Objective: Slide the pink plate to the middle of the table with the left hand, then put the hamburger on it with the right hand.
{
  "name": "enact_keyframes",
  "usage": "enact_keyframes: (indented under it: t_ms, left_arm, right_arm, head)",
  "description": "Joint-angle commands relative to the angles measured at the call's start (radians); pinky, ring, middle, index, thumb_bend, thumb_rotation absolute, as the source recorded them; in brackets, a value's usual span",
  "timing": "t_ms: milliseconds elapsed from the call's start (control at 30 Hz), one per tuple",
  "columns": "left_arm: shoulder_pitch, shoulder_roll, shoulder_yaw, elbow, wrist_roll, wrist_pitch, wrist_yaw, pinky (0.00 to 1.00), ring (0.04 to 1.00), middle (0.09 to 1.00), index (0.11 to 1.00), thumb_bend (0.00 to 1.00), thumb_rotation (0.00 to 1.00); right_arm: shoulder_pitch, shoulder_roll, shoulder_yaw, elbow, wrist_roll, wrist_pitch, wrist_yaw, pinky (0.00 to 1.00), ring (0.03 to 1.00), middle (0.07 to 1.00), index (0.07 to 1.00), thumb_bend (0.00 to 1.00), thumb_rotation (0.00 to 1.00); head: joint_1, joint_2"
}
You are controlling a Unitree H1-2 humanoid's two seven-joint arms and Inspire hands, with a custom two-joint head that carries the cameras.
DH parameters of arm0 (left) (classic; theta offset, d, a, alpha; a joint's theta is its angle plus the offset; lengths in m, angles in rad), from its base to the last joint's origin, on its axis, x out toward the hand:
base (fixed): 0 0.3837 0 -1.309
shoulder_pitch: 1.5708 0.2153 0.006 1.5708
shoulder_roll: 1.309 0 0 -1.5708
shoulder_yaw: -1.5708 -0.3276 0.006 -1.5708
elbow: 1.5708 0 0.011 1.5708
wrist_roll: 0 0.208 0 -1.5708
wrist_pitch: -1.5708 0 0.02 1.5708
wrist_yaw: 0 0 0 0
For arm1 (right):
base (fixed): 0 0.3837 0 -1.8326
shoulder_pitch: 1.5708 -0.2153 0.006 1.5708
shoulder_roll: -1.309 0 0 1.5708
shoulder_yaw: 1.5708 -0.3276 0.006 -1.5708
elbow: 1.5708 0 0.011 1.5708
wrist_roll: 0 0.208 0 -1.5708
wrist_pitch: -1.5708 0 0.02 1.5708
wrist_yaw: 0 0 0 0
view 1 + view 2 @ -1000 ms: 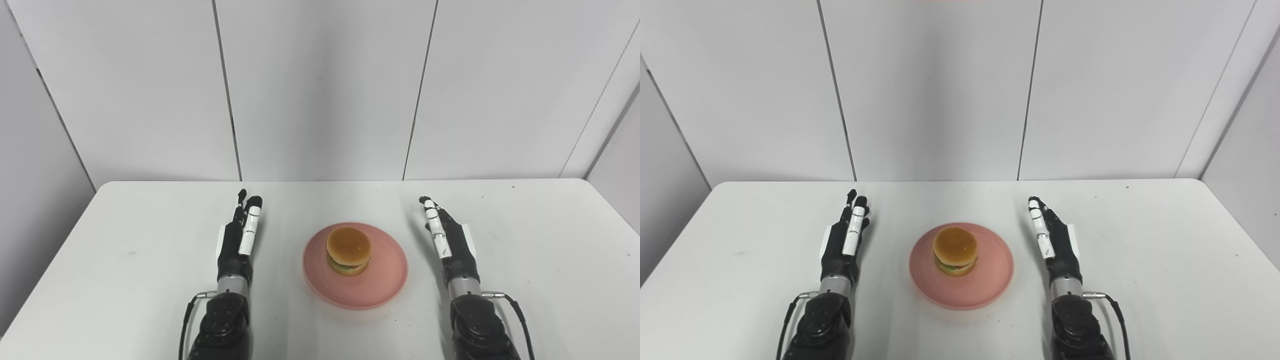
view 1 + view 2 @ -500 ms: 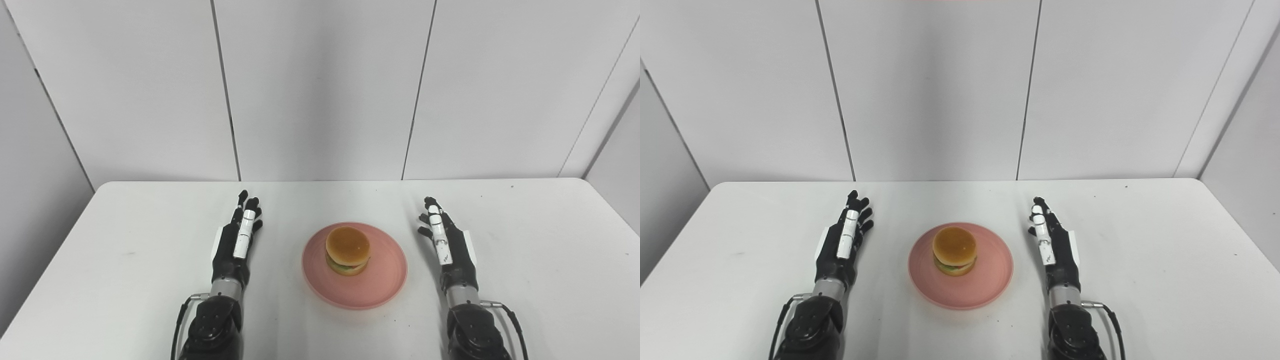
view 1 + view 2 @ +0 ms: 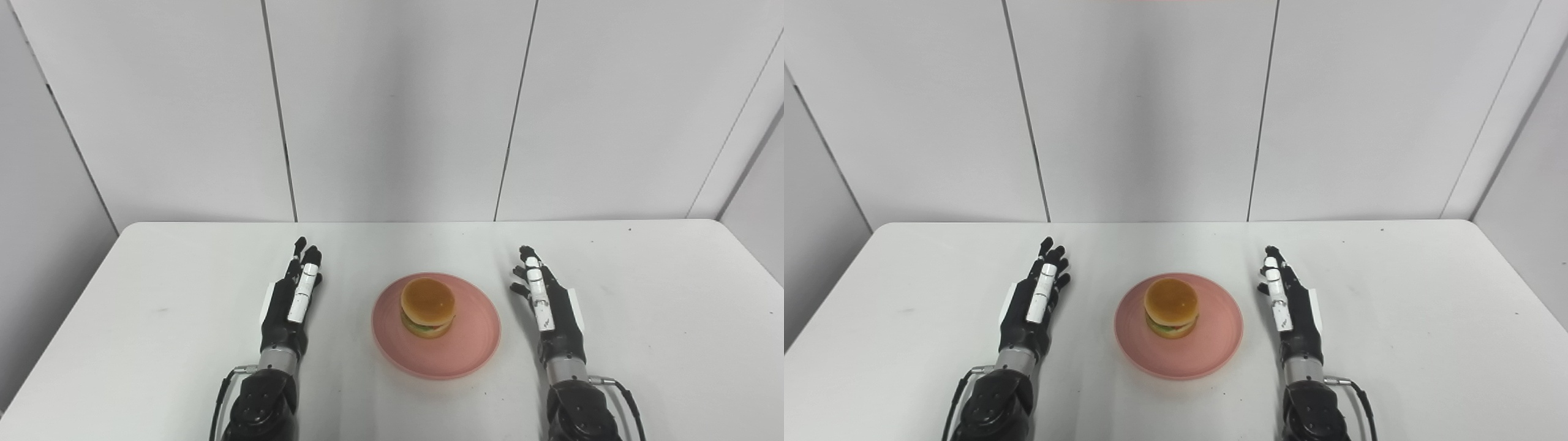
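I am holding my left hand (image 3: 291, 300) and right hand (image 3: 551, 303) empty, fingers straight and slightly apart, either side of the plate (image 3: 474, 343). The hamburger (image 3: 427, 306) is sitting on it mid-table (image 3: 153, 318); a careless sweep inward risks knocking it off.

The pink plate (image 3: 1179, 349) sits on the white table (image 3: 1427, 343), and the hamburger (image 3: 1171, 307) stands upright on it, a touch toward the plate's far side. My left hand (image 3: 1032, 306) lies left of the plate, well clear of its rim, fingers stretched out and apart, holding nothing. My right hand (image 3: 1291, 306) lies right of the plate, near its rim but not touching, fingers straight and empty too.
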Motion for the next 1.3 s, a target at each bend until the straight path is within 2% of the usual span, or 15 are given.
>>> enact_keyframes:
  t_ms: [0,100,167,233,300,400,633,800,900,1100,1267]
  left_arm:
    - [0.0,-0.012,-0.002,-0.031,0.004,0.029,0.009,0.96,0.963,0.973,1.0,0.8,0.84]
    - [-0.005,-0.018,0.001,-0.056,0.032,0.068,0.05,0.93,0.945,0.944,1.0,0.77,0.96]
    - [-0.006,-0.033,0.008,-0.079,0.062,0.101,0.105,0.93,0.962,0.956,1.0,0.76,0.99]
    - [-0.007,-0.038,0.014,-0.086,0.067,0.117,0.122,0.94,0.972,0.969,1.0,0.77,0.99]
    - [-0.009,-0.036,0.017,-0.079,0.05,0.111,0.106,0.94,0.978,0.983,1.0,0.79,0.99]
    - [-0.013,-0.037,0.019,-0.069,0.03,0.092,0.086,0.94,0.993,0.988,1.0,0.79,0.99]
    - [0.04,-0.051,0.007,-0.209,0.017,0.158,0.066,0.96,0.993,1.0,1.0,0.75,0.99]
    - [0.166,-0.046,-0.016,-0.444,-0.025,0.3,0.015,0.97,0.993,1.0,1.0,0.71,0.98]
    - [0.245,-0.033,-0.016,-0.552,-0.064,0.352,-0.018,0.98,1.0,1.0,1.0,0.7,0.95]
    - [0.385,-0.013,-0.008,-0.645,-0.129,0.353,-0.063,0.98,0.994,1.0,1.0,0.73,0.93]
    - [0.489,0.016,-0.012,-0.661,-0.182,0.29,-0.124,1.0,1.0,1.0,1.0,0.74,0.92]
  right_arm:
    - [-0.002,0.005,0.001,-0.018,0.011,0.028,0.019,0.79,0.866,0.907,0.869,0.68,1.0]
    - [-0.006,0.002,0.0,-0.026,0.018,0.026,0.024,0.77,0.866,0.902,0.87,0.67,1.0]
    - [-0.006,0.003,-0.003,-0.035,0.02,0.04,0.021,0.78,0.865,0.908,0.869,0.67,1.0]
    - [-0.006,0.006,-0.009,-0.035,0.027,0.052,0.018,0.78,0.866,0.91,0.867,0.67,1.0]
    - [-0.008,0.008,-0.016,-0.03,0.035,0.065,0.016,0.79,0.863,0.911,0.866,0.68,1.0]
    - [-0.01,0.008,-0.022,-0.025,0.045,0.081,0.02,0.81,0.871,0.92,0.885,0.68,1.0]
    - [0.041,0.0,-0.027,-0.107,0.065,0.098,0.034,0.82,0.883,0.939,0.904,0.65,1.0]
    - [0.119,-0.016,-0.045,-0.24,0.091,0.168,0.056,0.86,0.905,0.953,0.922,0.69,1.0]
    - [0.177,-0.02,-0.063,-0.31,0.117,0.183,0.069,0.85,0.904,0.942,0.908,0.69,0.99]
    - [0.313,-0.002,-0.079,-0.352,0.15,0.099,0.094,0.83,0.869,0.916,0.898,0.67,0.94]
    - [0.413,0.026,-0.07,-0.406,0.156,0.061,0.107,0.81,0.834,0.897,0.885,0.7,0.93]
  head:
    - [0.004,0.008]
    - [0.005,0.013]
    - [0.007,0.017]
    - [0.002,0.021]
    - [-0.007,0.008]
    - [-0.006,0.012]
    - [-0.027,-0.003]
    - [-0.036,0.01]
    - [-0.038,0.008]
    - [-0.036,0.012]
    - [-0.03,0.006]
